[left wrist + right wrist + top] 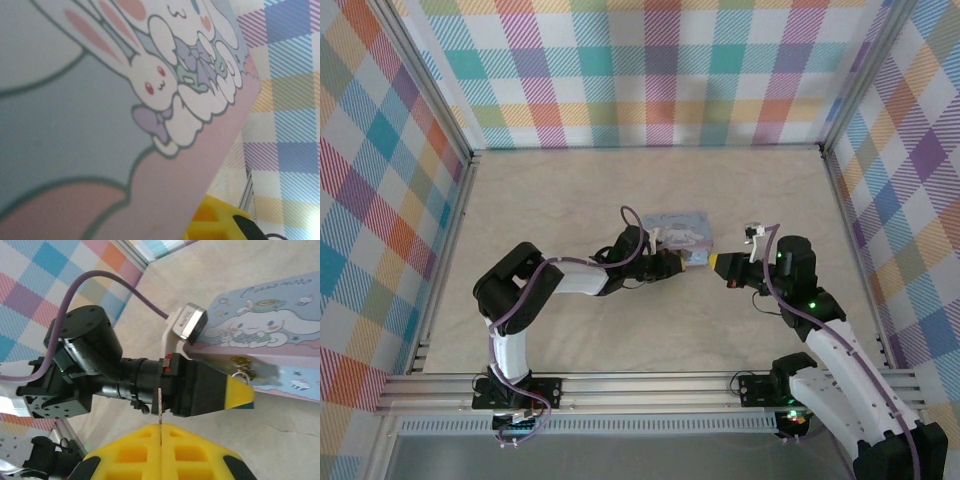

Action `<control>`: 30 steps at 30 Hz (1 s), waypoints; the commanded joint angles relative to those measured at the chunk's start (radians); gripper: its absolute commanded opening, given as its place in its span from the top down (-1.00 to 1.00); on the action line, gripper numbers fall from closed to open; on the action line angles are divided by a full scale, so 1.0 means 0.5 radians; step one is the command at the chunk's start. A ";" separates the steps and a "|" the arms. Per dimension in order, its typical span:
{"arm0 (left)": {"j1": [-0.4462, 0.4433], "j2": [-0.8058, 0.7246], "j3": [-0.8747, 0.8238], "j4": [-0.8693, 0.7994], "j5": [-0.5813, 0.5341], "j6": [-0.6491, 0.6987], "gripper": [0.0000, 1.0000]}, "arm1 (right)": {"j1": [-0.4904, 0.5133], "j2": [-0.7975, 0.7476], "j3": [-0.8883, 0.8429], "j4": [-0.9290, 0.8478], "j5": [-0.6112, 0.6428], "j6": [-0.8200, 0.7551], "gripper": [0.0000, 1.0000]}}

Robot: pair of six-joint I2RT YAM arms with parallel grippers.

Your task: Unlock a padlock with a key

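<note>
Clamping thin pale key [160,407] in yellow-fingered right tool [161,432], near tiny padlock [243,374] on light-blue cartoon-printed box [280,335]; left tool [240,393] alongside, gripping the padlock. Judging insertion, turning yet to come.

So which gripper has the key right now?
The right gripper: its yellow fingers pinch the thin key. The left gripper sits beside the blue box.
</note>
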 commanded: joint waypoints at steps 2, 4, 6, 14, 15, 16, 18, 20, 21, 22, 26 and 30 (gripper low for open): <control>0.025 -0.073 0.122 -0.053 -0.010 -0.046 0.87 | -0.023 0.015 -0.061 0.207 -0.199 0.117 1.00; 0.023 -0.076 0.153 -0.103 -0.010 -0.050 0.87 | -0.028 0.021 -0.090 0.242 -0.211 0.157 1.00; 0.028 -0.079 0.166 -0.117 -0.013 -0.062 0.87 | -0.036 0.032 -0.134 0.290 -0.225 0.195 1.00; 0.045 -0.074 0.181 -0.086 0.049 -0.151 0.87 | -0.048 0.166 -0.379 0.652 -0.281 0.385 1.00; 0.046 -0.079 0.182 -0.085 0.049 -0.150 0.87 | -0.050 0.197 -0.406 0.712 -0.287 0.411 1.00; 0.048 -0.082 0.176 -0.083 0.049 -0.149 0.87 | -0.050 0.221 -0.430 0.760 -0.290 0.432 1.00; 0.050 -0.093 0.166 -0.073 0.051 -0.154 0.86 | -0.053 0.298 -0.474 0.878 -0.304 0.480 1.00; 0.051 -0.104 0.161 -0.074 0.052 -0.151 0.86 | -0.053 0.359 -0.491 0.937 -0.321 0.501 1.00; 0.054 -0.109 0.154 -0.073 0.049 -0.152 0.86 | -0.054 0.383 -0.493 0.954 -0.323 0.506 1.00; 0.054 -0.114 0.153 -0.073 0.051 -0.151 0.86 | -0.053 0.402 -0.498 0.975 -0.327 0.512 1.00; 0.060 -0.125 0.150 -0.072 0.055 -0.154 0.86 | -0.064 0.432 -0.491 0.972 -0.323 0.525 1.00; 0.066 -0.128 0.143 -0.068 0.061 -0.151 0.86 | -0.095 0.388 -0.411 0.863 -0.342 0.523 1.00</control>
